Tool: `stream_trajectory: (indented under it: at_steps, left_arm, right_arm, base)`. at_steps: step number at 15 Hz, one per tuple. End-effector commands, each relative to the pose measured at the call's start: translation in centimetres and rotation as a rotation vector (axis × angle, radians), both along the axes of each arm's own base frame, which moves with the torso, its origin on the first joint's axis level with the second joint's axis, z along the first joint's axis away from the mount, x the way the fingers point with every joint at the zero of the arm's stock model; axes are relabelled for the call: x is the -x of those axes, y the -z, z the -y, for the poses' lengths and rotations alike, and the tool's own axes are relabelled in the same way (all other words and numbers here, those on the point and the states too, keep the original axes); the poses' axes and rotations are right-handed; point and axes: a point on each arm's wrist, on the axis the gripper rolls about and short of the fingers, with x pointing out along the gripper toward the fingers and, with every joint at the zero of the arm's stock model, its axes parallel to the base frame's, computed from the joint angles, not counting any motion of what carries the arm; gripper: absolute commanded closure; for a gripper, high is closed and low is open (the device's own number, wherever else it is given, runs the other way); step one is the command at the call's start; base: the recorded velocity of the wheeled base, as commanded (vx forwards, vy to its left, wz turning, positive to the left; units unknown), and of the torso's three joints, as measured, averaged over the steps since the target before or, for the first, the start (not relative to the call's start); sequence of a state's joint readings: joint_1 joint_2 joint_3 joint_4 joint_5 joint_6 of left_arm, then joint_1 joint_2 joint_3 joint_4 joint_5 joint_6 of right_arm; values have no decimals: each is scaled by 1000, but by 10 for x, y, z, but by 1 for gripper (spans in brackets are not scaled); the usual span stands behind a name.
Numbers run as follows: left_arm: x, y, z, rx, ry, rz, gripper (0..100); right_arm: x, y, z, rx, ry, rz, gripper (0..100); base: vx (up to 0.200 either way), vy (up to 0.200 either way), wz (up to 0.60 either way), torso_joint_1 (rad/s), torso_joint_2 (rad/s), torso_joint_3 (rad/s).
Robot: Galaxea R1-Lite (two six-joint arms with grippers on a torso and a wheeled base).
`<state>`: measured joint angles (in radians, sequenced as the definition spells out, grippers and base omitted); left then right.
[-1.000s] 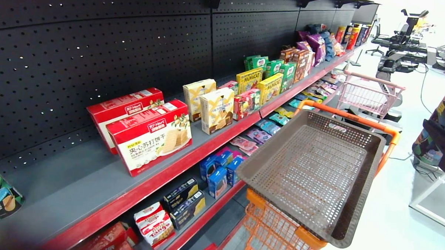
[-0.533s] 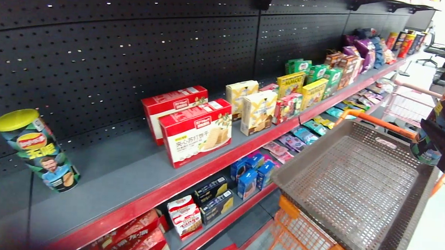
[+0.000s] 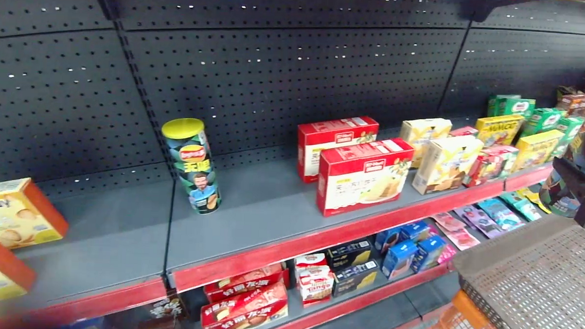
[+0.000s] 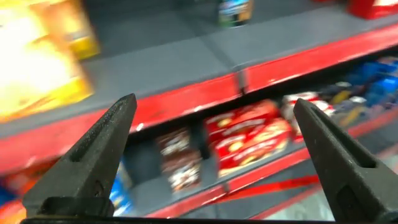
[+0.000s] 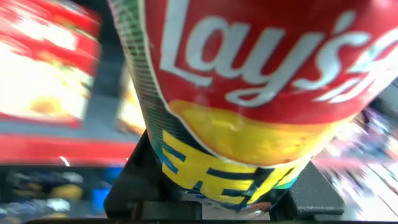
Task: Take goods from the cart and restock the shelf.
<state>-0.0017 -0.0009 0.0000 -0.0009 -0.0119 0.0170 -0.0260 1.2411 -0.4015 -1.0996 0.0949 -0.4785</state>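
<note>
A tall chips can (image 3: 193,166) with a yellow lid stands upright on the grey middle shelf (image 3: 252,202). My right gripper (image 5: 224,193) is shut on a second chips can (image 5: 249,93), red and yellow with dark green sides. This held can (image 3: 561,193) hangs at the right edge of the head view, above the cart's grey mesh basket (image 3: 536,285). My left gripper (image 4: 214,106) is open with nothing between its fingers. It faces the shelf's red front edge and the red packs on the lower shelf (image 4: 249,130).
Two red cracker boxes (image 3: 365,174) stand right of the shelved can, then pale, yellow and green boxes (image 3: 497,142). Yellow-orange boxes (image 3: 18,213) sit at the far left. Bare shelf lies on both sides of the can. The orange cart frame (image 3: 462,321) is at bottom right.
The head view has swung left along the shelf, so the cart now sits at the right edge and the left boxes have come into view. Nothing on the shelf moved.
</note>
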Motion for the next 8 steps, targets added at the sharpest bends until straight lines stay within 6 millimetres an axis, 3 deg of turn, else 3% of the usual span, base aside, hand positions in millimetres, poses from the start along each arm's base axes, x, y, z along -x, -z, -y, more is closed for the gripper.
stream_trajectory:
  at_steps: [1,2,3,7,8]
  left_arm:
    - [0,0,0,0,0,0,0]
    - [0,0,0,0,0,0,0]
    - [0,0,0,0,0,0,0]
    - [0,0,0,-1,0,0,0]
    - [0,0,0,-1,0,-2,0]
  right_arm:
    - [0,0,0,0,0,-1,100]
    - [0,1,0,0,0,-2,100]
    - [0,0,0,0,0,-1,100]
    - [0,1,1,-1,7,-5,100]
    - [0,1,1,-1,7,-2,100]
  base:
    - [0,0,600,-2,-2,7]
    - [0,0,600,7,2,-2]
    - [-200,0,600,7,2,2]
    - [0,0,600,0,-1,2]
    - [0,0,0,0,0,0]
